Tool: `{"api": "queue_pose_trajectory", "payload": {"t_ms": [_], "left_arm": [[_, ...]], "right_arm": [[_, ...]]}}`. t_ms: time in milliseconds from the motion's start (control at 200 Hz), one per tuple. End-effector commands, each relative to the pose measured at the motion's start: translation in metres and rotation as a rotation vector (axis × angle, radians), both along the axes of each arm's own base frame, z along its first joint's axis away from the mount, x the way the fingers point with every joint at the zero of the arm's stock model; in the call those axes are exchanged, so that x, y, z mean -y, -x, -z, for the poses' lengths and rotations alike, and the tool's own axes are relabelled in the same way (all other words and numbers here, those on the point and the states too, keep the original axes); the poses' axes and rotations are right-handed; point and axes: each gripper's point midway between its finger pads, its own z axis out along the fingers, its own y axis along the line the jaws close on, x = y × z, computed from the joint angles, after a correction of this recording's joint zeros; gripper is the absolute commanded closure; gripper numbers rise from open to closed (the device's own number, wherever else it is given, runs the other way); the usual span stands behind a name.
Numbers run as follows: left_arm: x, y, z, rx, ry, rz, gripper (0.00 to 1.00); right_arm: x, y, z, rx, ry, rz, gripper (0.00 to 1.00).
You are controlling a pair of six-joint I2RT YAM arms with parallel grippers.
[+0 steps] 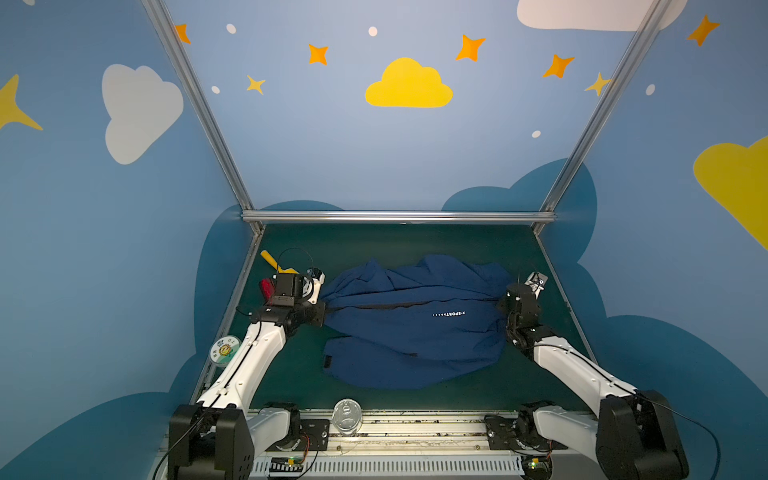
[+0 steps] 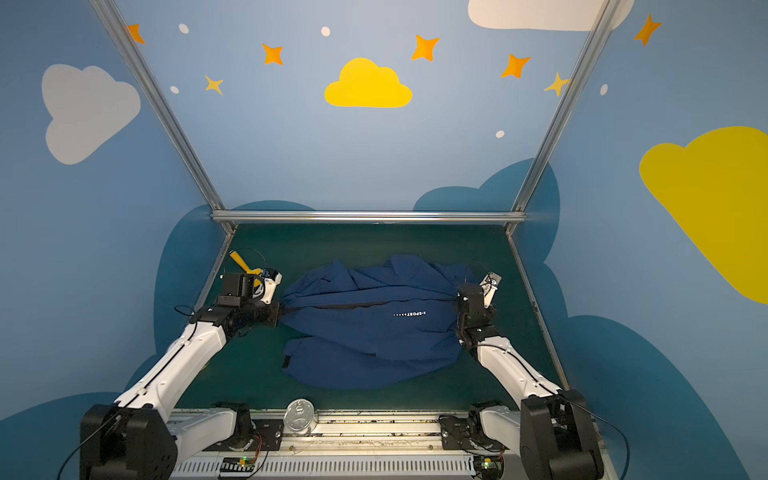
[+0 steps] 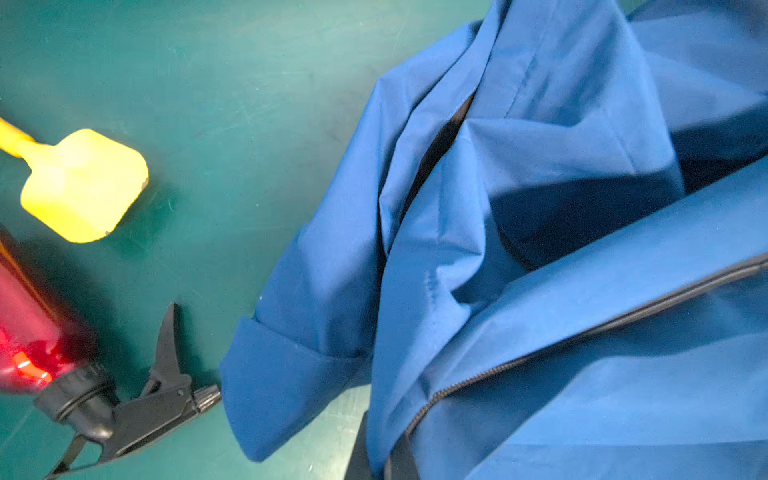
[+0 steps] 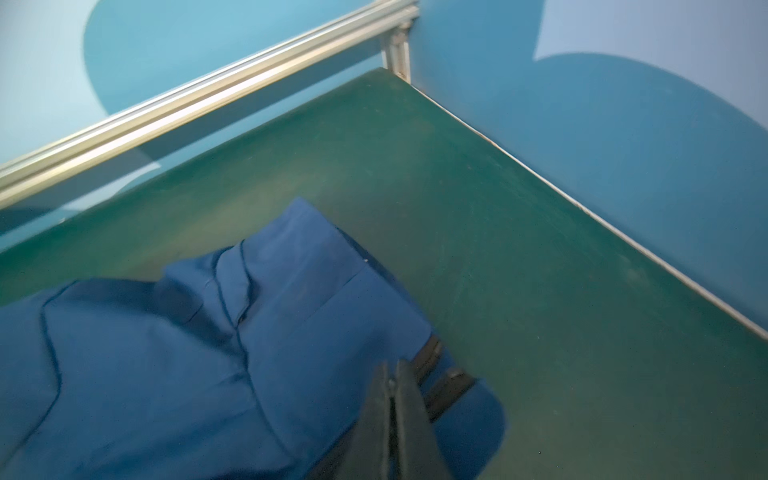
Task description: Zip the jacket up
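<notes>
Left gripper and right gripper are both clamping jacket ends, stretching it; zipper between them is looking mostly closed, finish unconfirmed.

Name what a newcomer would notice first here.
The navy jacket sprawls across the middle of the green table, pulled taut between the left gripper and the right gripper, each shut on one end. Near the left gripper lie a red spray bottle and a yellow spatula.
</notes>
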Motion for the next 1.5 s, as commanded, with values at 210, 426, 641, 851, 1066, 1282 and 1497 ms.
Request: {"api": "queue_pose_trajectory", "payload": {"t_ms": [210,426,641,851,1066,1282,1497], "left_arm": [[-0.021,-0.004,-0.005,0.045,-0.034,-0.105,0.97],[-0.018,-0.001,-0.004,0.048,-0.015,-0.096,0.97],[-0.021,0.0,-0.005,0.048,-0.024,-0.107,0.97],[-0.007,-0.002,-0.018,0.12,0.037,-0.054,0.61],[-0.007,-0.003,-0.036,0.234,0.073,-0.076,0.05],[-0.013,-0.002,-0.055,0.365,0.072,-0.113,0.01],[-0.013,-0.004,-0.054,0.347,0.071,-0.11,0.01]], "right_arm": [[0.067,0.044,-0.014,0.052,-0.014,0.403,0.9],[0.076,0.056,-0.01,0.061,-0.018,0.453,1.0],[0.089,0.061,-0.012,0.051,-0.003,0.49,0.96],[0.089,0.062,-0.025,0.063,-0.009,0.468,0.14],[0.066,0.054,-0.043,0.081,-0.162,0.351,0.14],[-0.001,0.02,-0.058,0.0,-0.463,0.081,0.14],[-0.055,0.027,-0.02,-0.35,-0.786,0.169,0.14]]}}
